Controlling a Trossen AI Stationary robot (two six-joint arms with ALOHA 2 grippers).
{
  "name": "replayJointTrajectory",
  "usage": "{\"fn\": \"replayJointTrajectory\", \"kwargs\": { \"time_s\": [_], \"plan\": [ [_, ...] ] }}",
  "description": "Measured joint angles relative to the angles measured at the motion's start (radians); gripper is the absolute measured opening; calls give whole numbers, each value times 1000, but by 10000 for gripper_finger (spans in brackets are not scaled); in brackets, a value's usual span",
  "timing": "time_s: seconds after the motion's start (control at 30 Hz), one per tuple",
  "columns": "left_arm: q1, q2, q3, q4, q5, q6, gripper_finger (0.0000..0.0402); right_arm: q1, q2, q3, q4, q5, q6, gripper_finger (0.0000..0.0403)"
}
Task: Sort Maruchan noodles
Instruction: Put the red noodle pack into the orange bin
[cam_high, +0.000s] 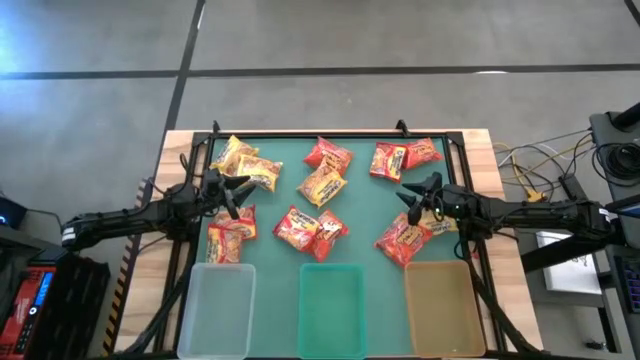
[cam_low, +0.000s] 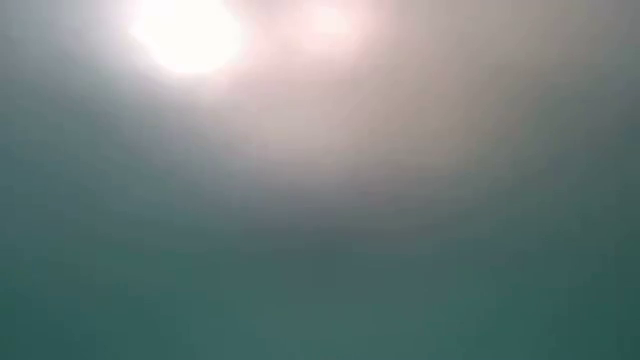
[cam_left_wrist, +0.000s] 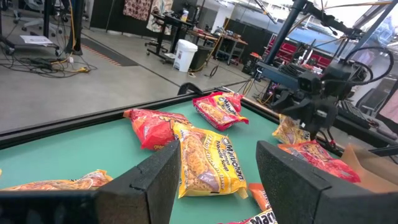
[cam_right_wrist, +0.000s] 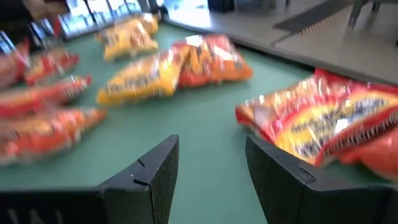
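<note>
Now we see the packets (cam_high: 323, 186) strewn over the green mat (cam_high: 360, 200): crinkly plastic squares, some yellow, some red, some red-orange with pale labels. Two yellow ones sit near the mat's far left corner, a red and a yellow pair at mid-far, two red-orange near the far right corner, and more lie across the middle and at both sides. Along the near edge we have three trays (cam_high: 331, 305), none holding a packet. Our left gripper (cam_high: 236, 195) hovers over the left side, fingers (cam_left_wrist: 155, 180) parted and holding nothing. Our right gripper (cam_high: 413, 196) hovers over the right side, fingers (cam_right_wrist: 152, 177) likewise apart and empty. Packets lie between the two grippers. The low view is only a blur.
</note>
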Motion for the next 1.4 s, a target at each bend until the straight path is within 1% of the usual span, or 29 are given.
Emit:
{"fn": "replayJointTrajectory", "kwargs": {
  "time_s": [0.13, 0.3, 0.43, 0.6, 0.73, 1.03, 1.13, 1.27, 1.33, 1.4],
  "plan": [
    [0, 0, 0, 1, -1, 0, 194, 0, 0, 0, 64, 0, 3, 176],
    [0, 0, 0, 1, -2, 0, 194, 0, 0, 0, 56, 0, -7, 176],
    [0, 0, 0, 4, -3, 0, 194, 0, 6, 0, 50, 0, 22, 176],
    [0, 0, 0, 5, -3, 0, 194, 0, 14, 0, 49, 0, -59, 176],
    [0, 0, 0, 9, -3, 0, 194, 0, 14, 0, 49, 0, -69, 176],
    [0, 2, 0, 132, -8, 11, 194, 0, 14, 0, 64, 0, -72, 176],
    [0, 3, 0, 194, -41, -8, 194, 0, 14, 0, 103, 1, -82, 176],
    [0, 2, 0, 276, -121, -12, 194, 0, 14, 0, 147, 26, -219, 176],
    [0, 2, 0, 288, -169, -11, 194, 0, 14, 0, 145, 27, -263, 176],
    [0, 3, 0, 288, -194, 3, 194, 0, 14, 0, 145, 27, -291, 176]
  ]
}}
